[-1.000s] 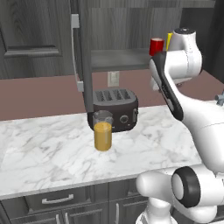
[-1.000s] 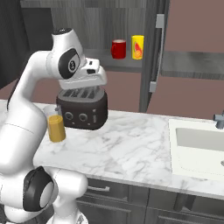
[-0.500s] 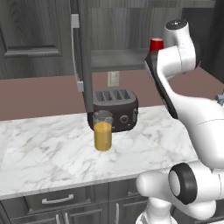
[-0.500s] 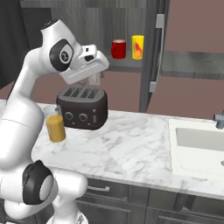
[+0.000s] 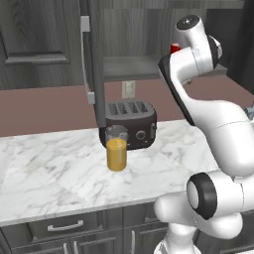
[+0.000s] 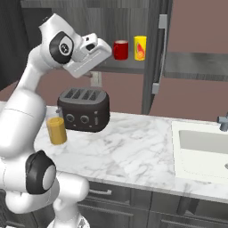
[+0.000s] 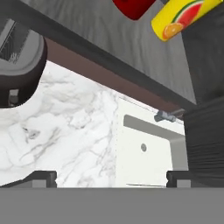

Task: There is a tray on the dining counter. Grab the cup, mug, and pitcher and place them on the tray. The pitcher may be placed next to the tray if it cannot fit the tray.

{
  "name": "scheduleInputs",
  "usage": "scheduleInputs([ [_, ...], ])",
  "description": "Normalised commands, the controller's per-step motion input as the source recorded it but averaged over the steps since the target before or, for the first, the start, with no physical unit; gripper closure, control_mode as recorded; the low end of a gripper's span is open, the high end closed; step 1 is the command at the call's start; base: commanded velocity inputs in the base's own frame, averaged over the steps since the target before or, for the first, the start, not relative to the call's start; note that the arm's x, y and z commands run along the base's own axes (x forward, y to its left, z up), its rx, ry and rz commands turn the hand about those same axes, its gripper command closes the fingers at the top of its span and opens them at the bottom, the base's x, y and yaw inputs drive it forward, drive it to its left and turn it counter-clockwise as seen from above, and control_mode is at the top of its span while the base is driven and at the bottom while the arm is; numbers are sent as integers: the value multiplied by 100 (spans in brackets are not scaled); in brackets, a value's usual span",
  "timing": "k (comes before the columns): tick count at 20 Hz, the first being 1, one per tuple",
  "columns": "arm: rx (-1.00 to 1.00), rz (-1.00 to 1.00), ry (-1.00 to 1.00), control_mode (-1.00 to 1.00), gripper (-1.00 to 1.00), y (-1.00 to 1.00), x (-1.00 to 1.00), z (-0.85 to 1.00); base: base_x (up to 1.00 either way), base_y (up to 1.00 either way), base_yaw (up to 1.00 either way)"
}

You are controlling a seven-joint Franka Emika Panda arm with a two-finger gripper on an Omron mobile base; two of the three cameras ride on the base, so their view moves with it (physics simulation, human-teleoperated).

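Now raised to shelf height, gripper [image 6: 106, 46] up from its lower spot over the toaster [image 6: 83, 109] a second ago, jaws spread wide, nothing held. Just ahead on the open cabinet shelf [image 6: 129, 66]: mug [image 6: 120, 49], then cup [image 6: 140, 47] beside it, probably not touching. Pitcher [image 5: 117, 149] untouched on marble worktop [image 5: 59, 163], against toaster front. Looks like approach for the mug; all three still to move.

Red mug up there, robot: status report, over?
Gripper open, empty. Mug and cup on shelf; pitcher by toaster. Nothing blocking.
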Motion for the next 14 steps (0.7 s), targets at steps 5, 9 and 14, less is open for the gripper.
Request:
scheduleInputs([
  [5, -1, 0, -4, -100, -100, -7, 41, 23, 0, 0, 0],
  [9, 0, 0, -3, -100, -100, -8, 43, 18, 0, 0, 0],
  [14, -10, 0, -10, -100, -100, -7, 33, 10, 0, 0, 0],
])
